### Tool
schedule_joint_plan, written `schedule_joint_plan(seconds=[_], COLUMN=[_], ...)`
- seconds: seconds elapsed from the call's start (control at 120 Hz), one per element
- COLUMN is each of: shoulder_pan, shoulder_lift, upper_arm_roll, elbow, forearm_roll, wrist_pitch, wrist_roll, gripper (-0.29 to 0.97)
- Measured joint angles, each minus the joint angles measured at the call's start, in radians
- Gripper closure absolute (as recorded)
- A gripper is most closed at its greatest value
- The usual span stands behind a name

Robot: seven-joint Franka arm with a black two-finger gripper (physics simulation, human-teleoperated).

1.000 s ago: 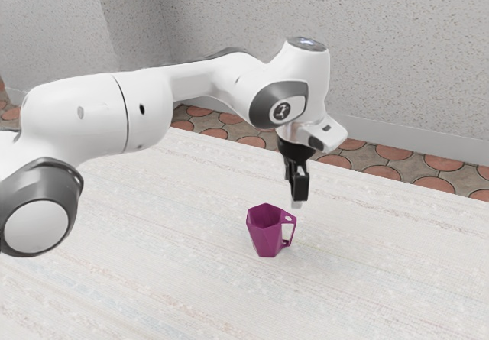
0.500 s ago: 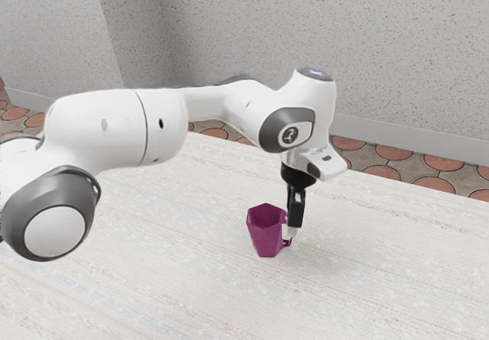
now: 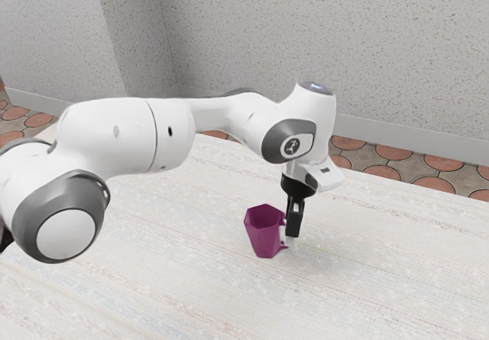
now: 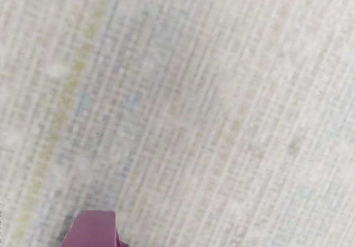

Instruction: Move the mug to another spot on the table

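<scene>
Black and narrow, the gripper (image 3: 289, 237) points straight down from the white arm (image 3: 191, 130), which reaches in from the exterior view's left. It is low over the table (image 3: 382, 271), its tip nearly at the tabletop, right against the side of the mug (image 3: 262, 231) that faces the exterior view's right, where the handle (image 3: 285, 244) sticks out. From this angle it reads as one dark bar in front of the handle, so it cannot be told whether it is clamped on the handle or merely beside it.

The mug is magenta and faceted, narrower at the base than at the rim. It stands mouth up on the pale, streaked tabletop, near the middle of the table and well away from the edges.

In the wrist view a blurred magenta piece of the mug (image 4: 94, 231) sits just under the hand, with the table's woven-looking surface (image 4: 199, 91) around it.

Beyond the table's far edge lie a floor of reddish tiles (image 3: 397, 157) and a grey speckled wall (image 3: 321, 27).
</scene>
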State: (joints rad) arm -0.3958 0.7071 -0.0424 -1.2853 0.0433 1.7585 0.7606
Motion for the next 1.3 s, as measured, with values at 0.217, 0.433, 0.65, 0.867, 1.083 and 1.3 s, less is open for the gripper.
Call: schedule_joint_plan(seconds=[0.217,0.433,0.65,0.867,1.083,1.3], shoulder_pan=[0.005,0.001,0.000,-0.009,-0.012,-0.015], shoulder_lift=[0.004,0.041,0.050,0.050,0.050,0.050], upper_arm_roll=[0.014,0.022,0.022,0.026,0.027,0.026], elbow=[0.008,0.012,0.012,0.012,0.015,0.016], forearm_roll=[0.008,0.010,0.011,0.023,0.043,0.046], wrist_pitch=[0.022,0.045,0.058,0.052,0.032,0.026], wrist_roll=[0.030,0.064,0.088,0.100,0.102,0.103], gripper=[0.00,0.00,0.03,0.09,0.11,0.26])
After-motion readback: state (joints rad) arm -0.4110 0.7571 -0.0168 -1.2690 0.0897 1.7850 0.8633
